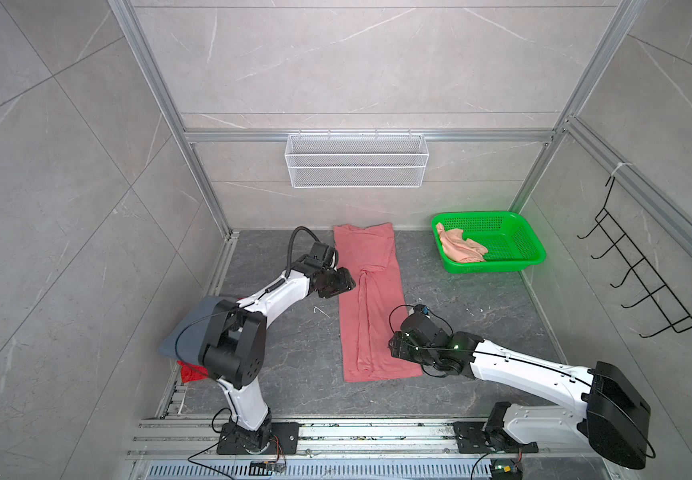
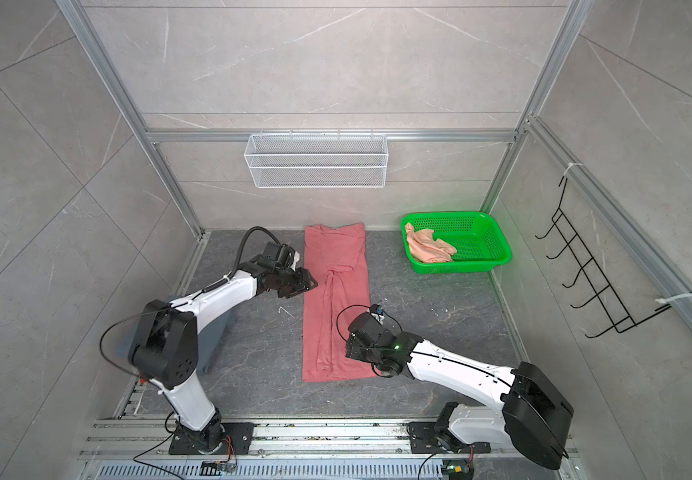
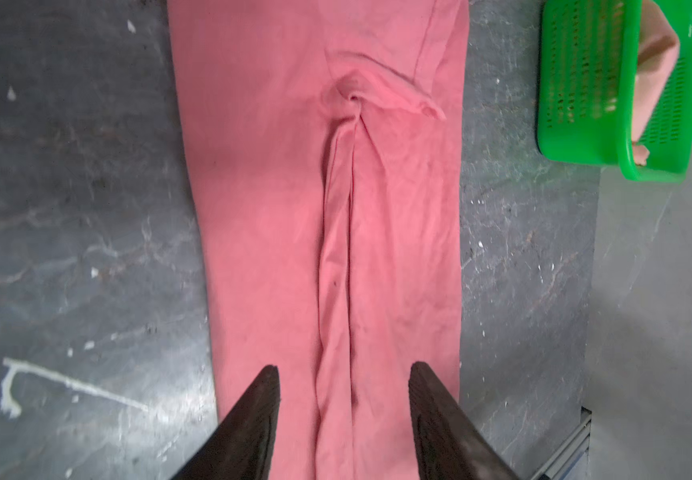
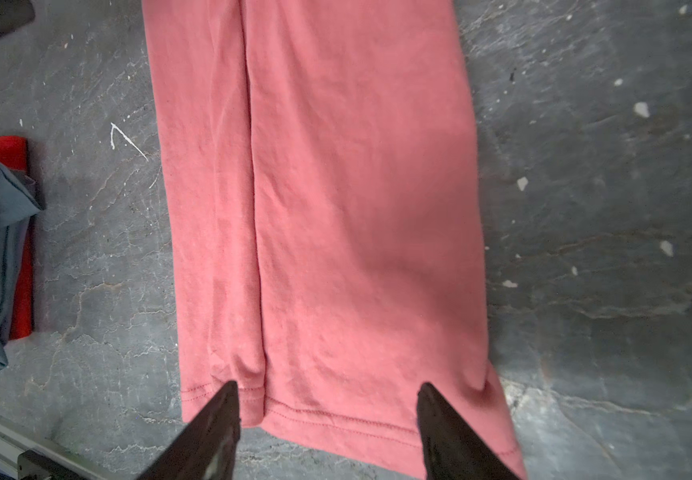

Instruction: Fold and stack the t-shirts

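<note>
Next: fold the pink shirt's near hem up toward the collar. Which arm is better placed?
Right, likely. The right gripper hangs open over the hem of the pink shirt; the left gripper is farther up, near mid-length.

A coral pink t-shirt (image 1: 371, 316), pale peach t-shirt (image 1: 458, 248), slate grey-blue t-shirt (image 1: 186, 328) and bright red t-shirt (image 1: 189, 372) are seen, all plain. The mesh basket (image 1: 495, 266) is coloured bright green, the tabletop (image 1: 460, 299) veined dark grey.

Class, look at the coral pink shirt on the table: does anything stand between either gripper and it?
Nothing visible does. The left gripper and right gripper are open at the edges of the coral pink shirt, and each wrist view shows only its cloth ahead. The green basket stands apart.
</note>
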Tool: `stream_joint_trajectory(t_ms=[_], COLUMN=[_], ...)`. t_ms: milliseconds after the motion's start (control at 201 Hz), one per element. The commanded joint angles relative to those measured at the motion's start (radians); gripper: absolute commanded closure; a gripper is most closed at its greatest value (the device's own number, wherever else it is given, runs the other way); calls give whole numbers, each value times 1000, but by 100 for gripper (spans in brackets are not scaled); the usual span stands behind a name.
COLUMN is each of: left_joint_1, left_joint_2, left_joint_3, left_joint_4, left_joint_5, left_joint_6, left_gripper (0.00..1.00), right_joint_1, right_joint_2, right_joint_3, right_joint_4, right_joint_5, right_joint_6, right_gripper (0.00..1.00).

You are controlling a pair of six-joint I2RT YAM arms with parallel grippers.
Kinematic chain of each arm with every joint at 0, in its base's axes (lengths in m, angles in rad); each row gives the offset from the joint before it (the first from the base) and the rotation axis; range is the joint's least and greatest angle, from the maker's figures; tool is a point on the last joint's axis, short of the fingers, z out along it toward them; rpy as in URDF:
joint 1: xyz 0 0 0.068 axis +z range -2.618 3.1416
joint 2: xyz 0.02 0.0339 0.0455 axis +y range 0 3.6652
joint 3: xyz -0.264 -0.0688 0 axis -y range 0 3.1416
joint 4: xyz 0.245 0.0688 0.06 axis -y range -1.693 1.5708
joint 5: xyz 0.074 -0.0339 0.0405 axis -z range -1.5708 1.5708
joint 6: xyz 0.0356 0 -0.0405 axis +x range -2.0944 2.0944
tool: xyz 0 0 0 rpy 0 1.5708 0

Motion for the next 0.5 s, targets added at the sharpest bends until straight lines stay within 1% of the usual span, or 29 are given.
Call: stream_joint_trajectory(t_ms=[0,90,219,294,368,388,498], left_joint_1=[-76,-129,-193,-226,-262,-272,-314], left_joint_2=[-50,-92,-135,-149,-151,-151,-146], left_joint_3=[-115,-179,-249,-280,-302,-306,-327], left_joint_4=[6,26,26,24,24,24,21], left_joint_5=[-24,-42,-117,-142,-156,-159,-176], left_joint_6=[-82,-132,-197,-235,-268,-274,-326], left_gripper=[47,47,47,48,49,49,49], right_joint_1=[3,4,3,3,3,3,3], right_joint_2=[-17,-43,-97,-115,-110,-106,-88], right_joint_3=[-27,-49,-93,-116,-134,-138,-150], right_joint_4=[-42,-30,-17,-5,8,11,30], right_joint_5=[16,11,1,-14,-25,-28,-33], right_joint_6=[5,14,27,26,27,51,66], right_gripper=[32,32,32,32,32,32,32])
